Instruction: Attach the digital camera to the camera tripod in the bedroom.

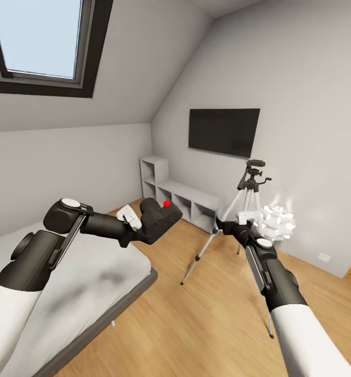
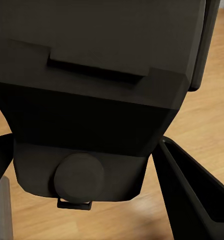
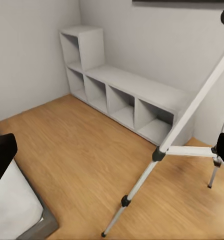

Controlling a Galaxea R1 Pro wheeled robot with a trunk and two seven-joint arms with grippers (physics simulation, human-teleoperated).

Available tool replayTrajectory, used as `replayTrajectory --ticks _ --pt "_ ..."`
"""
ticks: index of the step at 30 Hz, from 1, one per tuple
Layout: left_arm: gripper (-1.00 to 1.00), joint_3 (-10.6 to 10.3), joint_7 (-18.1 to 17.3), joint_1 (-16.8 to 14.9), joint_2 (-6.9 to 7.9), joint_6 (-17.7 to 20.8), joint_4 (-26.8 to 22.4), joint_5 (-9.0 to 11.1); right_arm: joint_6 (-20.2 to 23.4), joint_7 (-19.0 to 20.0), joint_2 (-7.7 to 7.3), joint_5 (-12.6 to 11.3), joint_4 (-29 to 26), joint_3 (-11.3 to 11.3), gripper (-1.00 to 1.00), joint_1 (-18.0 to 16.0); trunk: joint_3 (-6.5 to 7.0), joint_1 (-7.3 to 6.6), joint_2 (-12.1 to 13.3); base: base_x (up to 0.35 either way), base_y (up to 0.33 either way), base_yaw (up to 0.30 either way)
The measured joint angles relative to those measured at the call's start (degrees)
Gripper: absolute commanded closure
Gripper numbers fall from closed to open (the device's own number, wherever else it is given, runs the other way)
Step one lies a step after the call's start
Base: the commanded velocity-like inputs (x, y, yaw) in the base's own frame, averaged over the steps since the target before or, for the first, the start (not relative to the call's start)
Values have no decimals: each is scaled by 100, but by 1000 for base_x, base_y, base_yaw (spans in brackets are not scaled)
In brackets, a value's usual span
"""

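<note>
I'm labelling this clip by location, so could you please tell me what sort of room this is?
Most likely an attic bedroom: a grey-framed bed with a white mattress sits at the left, a black TV hangs on the pale sloped wall above a grey cubby shelf, and a skylight is set in the slanted ceiling.

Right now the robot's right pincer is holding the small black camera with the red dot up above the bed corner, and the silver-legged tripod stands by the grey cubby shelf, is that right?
Not quite: the head view shows the left pincer, not the right, holding the small black camera with the red dot above the bed corner. The right pincer carries nothing. The silver-legged tripod does stand by the grey cubby shelf.
</note>
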Motion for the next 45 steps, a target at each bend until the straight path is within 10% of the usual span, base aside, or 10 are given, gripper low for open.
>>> replayTrajectory --ticks 45 --pt "100 -31 0 0 6 -7 -9 0 -1136 5 0 -1 647 -2 -100 -1 0 0 -1 141 7 0"
